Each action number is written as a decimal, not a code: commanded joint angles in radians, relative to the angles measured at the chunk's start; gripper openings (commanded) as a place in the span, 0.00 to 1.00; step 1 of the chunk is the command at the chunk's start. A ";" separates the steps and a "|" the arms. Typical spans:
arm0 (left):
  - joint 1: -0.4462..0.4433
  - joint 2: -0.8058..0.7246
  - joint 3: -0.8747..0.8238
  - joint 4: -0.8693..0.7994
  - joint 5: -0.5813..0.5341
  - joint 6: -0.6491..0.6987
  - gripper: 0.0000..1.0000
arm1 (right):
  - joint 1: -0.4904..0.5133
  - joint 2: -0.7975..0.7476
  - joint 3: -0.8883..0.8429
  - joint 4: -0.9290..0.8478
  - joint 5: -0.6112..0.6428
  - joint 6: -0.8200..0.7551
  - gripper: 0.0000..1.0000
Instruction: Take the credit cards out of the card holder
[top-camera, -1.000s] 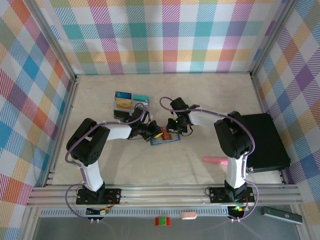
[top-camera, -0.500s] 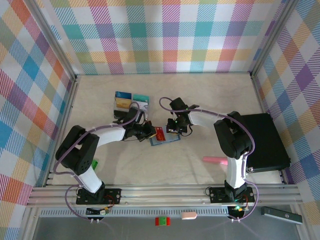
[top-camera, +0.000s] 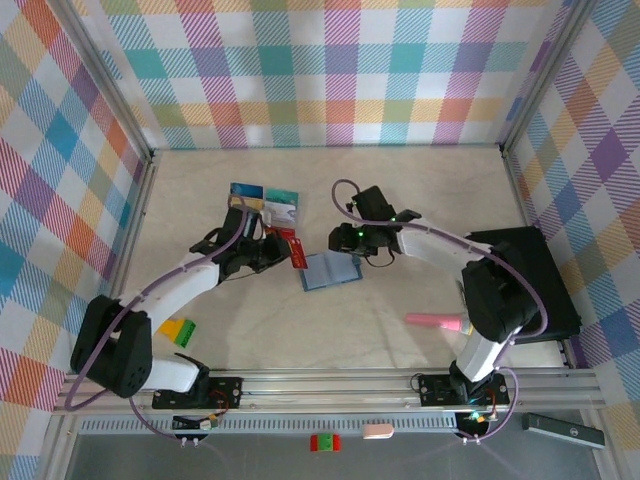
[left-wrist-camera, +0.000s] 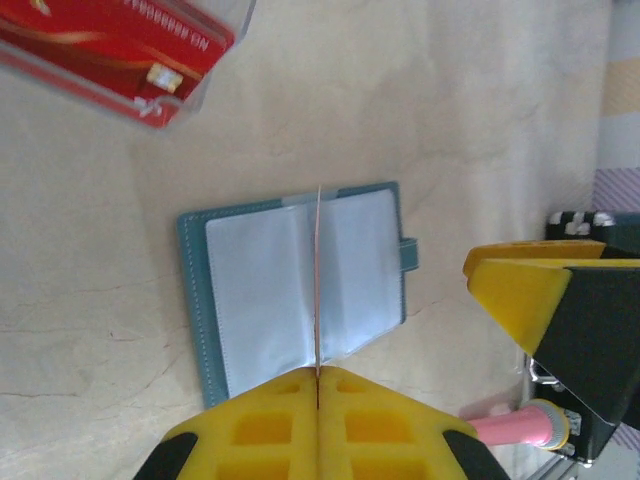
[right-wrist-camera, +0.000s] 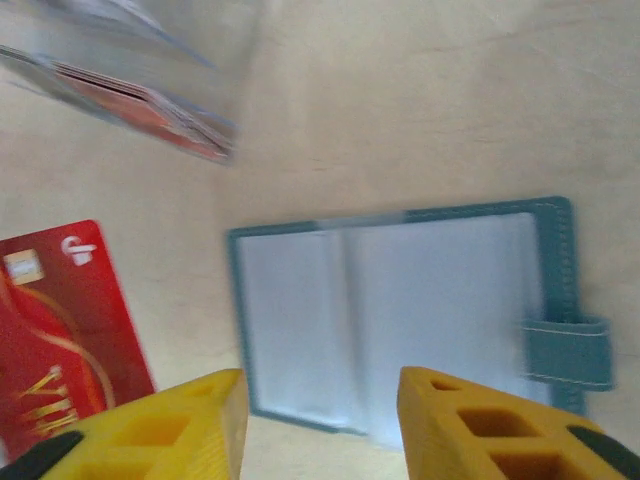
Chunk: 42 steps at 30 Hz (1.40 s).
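As left hand (left-wrist-camera: 318, 372) pinches card (top-camera: 297, 250), holder (left-wrist-camera: 262, 292) open — edges exposed

- What seemed to be a thin card (left-wrist-camera: 318, 290), pinched in the left gripper (left-wrist-camera: 318, 372), showed me only its edge in the left wrist view. Its face showed in the right wrist view.
- The red card (left-wrist-camera: 110, 45) ran off the top and left edges of the left wrist view.
- The other credit cards (right-wrist-camera: 130, 100) in the right wrist view were smeared, and I couldn't separate them.
- The right gripper (right-wrist-camera: 320, 400) covered part of the card holder's (right-wrist-camera: 400, 310) far edge in the top view.
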 joint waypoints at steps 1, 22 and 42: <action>0.033 -0.065 0.016 0.019 0.026 0.008 0.00 | -0.002 -0.046 -0.052 0.146 -0.129 0.044 0.48; 0.094 -0.108 -0.033 0.406 0.207 -0.207 0.00 | -0.040 -0.048 -0.167 0.852 -0.464 0.477 0.51; 0.100 -0.083 -0.016 0.376 0.192 -0.221 0.01 | -0.043 -0.036 -0.139 0.808 -0.510 0.413 0.13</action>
